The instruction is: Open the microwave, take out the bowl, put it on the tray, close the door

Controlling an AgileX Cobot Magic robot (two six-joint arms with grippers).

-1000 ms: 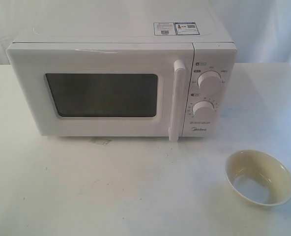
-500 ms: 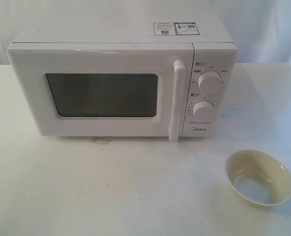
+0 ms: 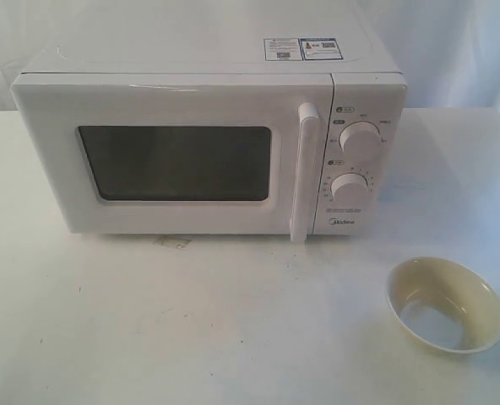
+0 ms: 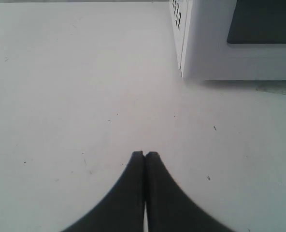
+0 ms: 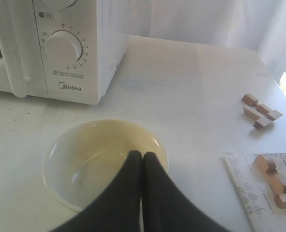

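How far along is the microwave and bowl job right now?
Looks done: the bowl is outside the microwave and the door is shut. In hand: nothing; left gripper and right gripper are both closed and empty. Left: the bowl sits on the bare table; no tray is in view.

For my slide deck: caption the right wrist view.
Shut right gripper facing the cream bowl on the table by the Midea microwave; wooden blocks nearby.

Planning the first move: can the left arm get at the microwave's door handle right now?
Probably yes. The handle stands bare on the shut door, with bare table in front. The left gripper, shut, sits off the microwave's corner and would have to open first.
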